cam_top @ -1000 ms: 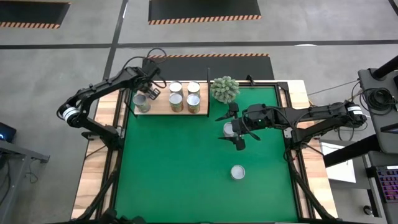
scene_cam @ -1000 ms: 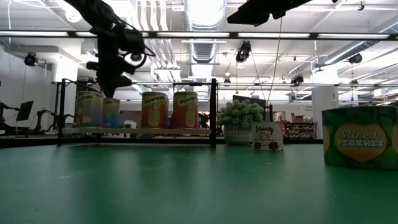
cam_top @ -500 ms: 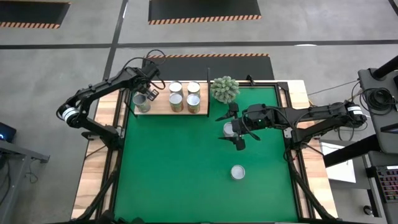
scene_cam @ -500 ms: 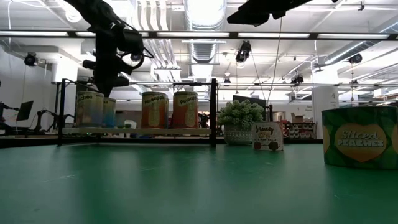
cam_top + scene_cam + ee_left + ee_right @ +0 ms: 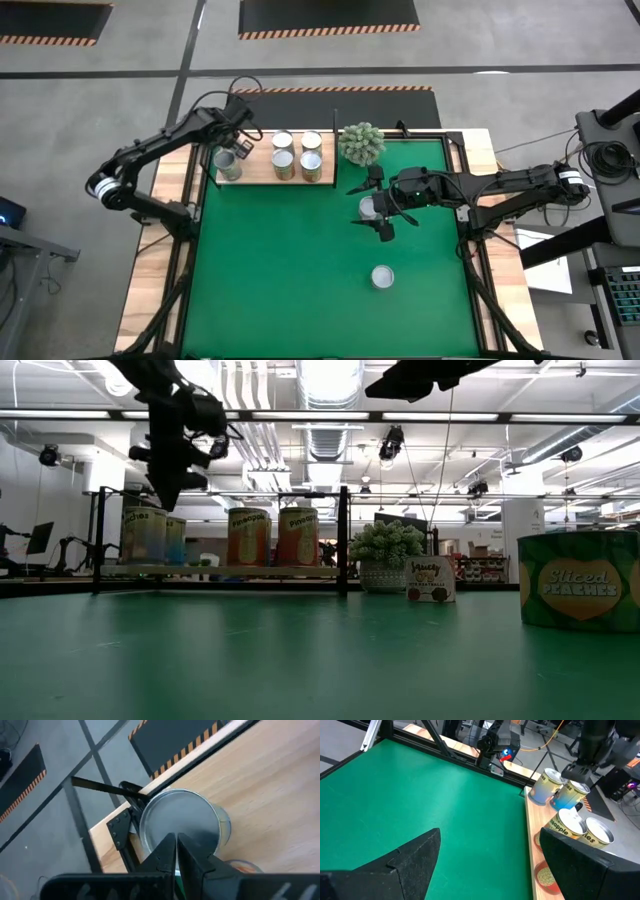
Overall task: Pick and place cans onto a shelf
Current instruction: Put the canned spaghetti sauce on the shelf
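Left claw (image 5: 241, 150): my high view has it above the shelf (image 5: 262, 176), fingers together, holding nothing.
Wrist view only: can (image 5: 181, 823) top directly beneath.
Right claw (image 5: 379, 208): spread wide and empty, high above a mid-desk can (image 5: 369, 208).

This is a robotics lab in a large industrial hall. The low view shows an open ceiling with ducts (image 5: 330, 385), strip lights (image 5: 90, 414) and hanging cables. The high view shows a grey concrete floor (image 5: 320, 50) with black mats edged in orange-and-black hazard stripes (image 5: 328, 33) at 12 o'clock. The table (image 5: 480, 150), topped with a green mat (image 5: 300, 260), stands in a black metal frame (image 5: 180, 260) with two robot arms bolted at 9 and 3 o'clock. A keyboard (image 5: 622, 300) sits at 4 o'clock.
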{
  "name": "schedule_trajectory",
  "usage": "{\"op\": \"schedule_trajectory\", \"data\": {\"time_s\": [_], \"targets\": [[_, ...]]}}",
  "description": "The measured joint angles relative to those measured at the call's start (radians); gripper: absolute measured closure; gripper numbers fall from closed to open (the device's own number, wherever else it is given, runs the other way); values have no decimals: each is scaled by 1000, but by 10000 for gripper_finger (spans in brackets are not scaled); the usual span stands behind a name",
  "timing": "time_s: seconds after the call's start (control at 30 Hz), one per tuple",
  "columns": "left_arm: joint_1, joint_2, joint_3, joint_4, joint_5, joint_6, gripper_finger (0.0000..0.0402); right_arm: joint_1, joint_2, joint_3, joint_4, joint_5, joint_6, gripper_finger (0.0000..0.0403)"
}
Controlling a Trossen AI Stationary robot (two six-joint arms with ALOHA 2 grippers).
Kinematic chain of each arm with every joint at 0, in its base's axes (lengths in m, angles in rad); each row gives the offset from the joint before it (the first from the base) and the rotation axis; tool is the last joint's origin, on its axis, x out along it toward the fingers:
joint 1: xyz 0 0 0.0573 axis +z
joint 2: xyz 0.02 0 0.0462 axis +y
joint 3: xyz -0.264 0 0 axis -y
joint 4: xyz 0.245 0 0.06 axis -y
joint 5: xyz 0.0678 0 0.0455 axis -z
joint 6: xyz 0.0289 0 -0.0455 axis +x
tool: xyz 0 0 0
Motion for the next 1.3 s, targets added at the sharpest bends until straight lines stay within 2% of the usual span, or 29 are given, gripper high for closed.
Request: {"op": "schedule_trajectory", "data": {"time_s": [0.07, 0.17, 0.23, 0.4, 0.53, 0.63, 0.83, 1.0, 1.1, 1.2, 1.3], "targets": [[-23, -28, 0, 6, 12, -17, 402, 0, 0, 0, 0, 2, 0, 75], [-97, -92, -8, 56, 82, -38, 402, 0, 0, 0, 0, 2, -1, 75], [-174, -141, -25, 111, 123, -44, 402, 0, 0, 0, 0, 8, -1, 75], [-413, -273, -95, 268, 133, -53, 402, 0, 0, 0, 2, 44, 11, 75], [-593, -351, -150, 262, 60, -62, 402, 0, 0, 0, 15, 51, 43, 75], [-673, -392, -190, 210, -18, -122, 402, 0, 0, 0, 31, 51, 49, 75], [-704, -446, -280, 200, -31, -231, 402, 0, 0, 0, 50, 50, 104, 75], [-704, -474, -311, 215, -60, -231, 402, 0, 4, 0, 13, 50, 271, 75], [-704, -486, -311, 217, -77, -230, 402, 0, 11, 0, -103, 57, 381, 75], [-704, -494, -311, 220, -77, -231, 402, 1, 22, 0, -296, 164, 504, 75], [-703, -495, -311, 224, -82, -235, 402, 0, 56, 0, -561, 261, 616, 75]]}}
